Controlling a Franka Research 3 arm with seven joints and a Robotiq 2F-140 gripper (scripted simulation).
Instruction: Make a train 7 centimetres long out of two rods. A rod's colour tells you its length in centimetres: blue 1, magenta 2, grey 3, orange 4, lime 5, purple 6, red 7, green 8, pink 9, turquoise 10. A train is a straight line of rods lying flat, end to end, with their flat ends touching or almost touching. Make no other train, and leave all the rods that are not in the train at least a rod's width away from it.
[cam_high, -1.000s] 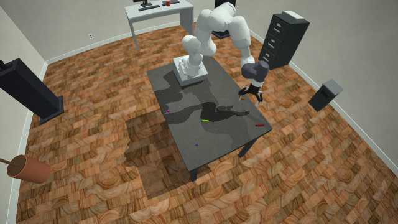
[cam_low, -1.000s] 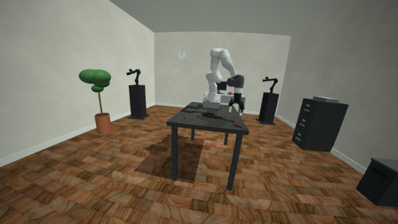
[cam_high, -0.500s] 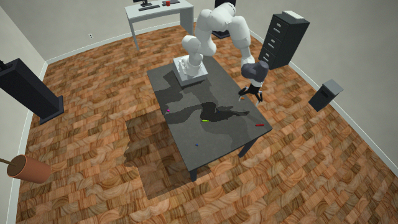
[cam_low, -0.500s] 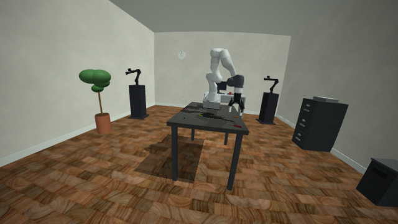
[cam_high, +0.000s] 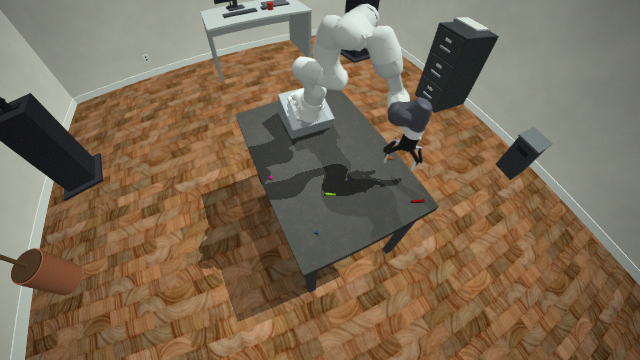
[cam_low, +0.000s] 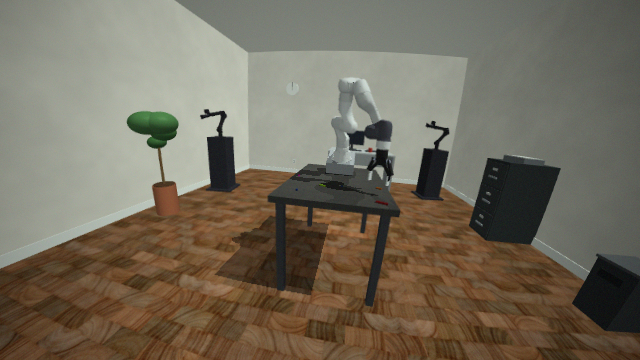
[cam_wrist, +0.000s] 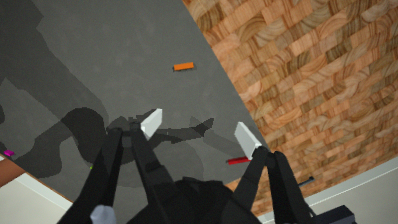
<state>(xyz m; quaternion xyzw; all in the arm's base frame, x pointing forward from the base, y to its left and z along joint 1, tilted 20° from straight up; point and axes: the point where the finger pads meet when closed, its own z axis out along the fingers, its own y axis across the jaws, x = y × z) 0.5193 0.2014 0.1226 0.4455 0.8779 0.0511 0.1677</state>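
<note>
Place type: office-like room doubling as a robot lab. Office signs: white desk (cam_high: 255, 16) with monitor (cam_low: 357, 138), keyboard (cam_high: 240, 13) and red mug (cam_high: 270, 5), beyond the end effector (cam_high: 401, 159) (cam_low: 379, 181) (cam_wrist: 199, 122) and behind the arm's base; dark filing cabinet (cam_high: 457, 65) (cam_low: 515, 200) to one side of the end effector, papers on top; wall clock (cam_low: 292, 88); potted plant (cam_low: 165, 199) (cam_high: 52, 272) across the room. Lab signs: white arm (cam_high: 352, 30) (cam_low: 345, 102) mounted on a dark tabletop (cam_high: 300, 220) (cam_low: 330, 196); two black pedestals (cam_low: 221, 162) (cam_low: 432, 172), each with a small jointed arm. Floor: wood blocks; walls: plain, pale.
</note>
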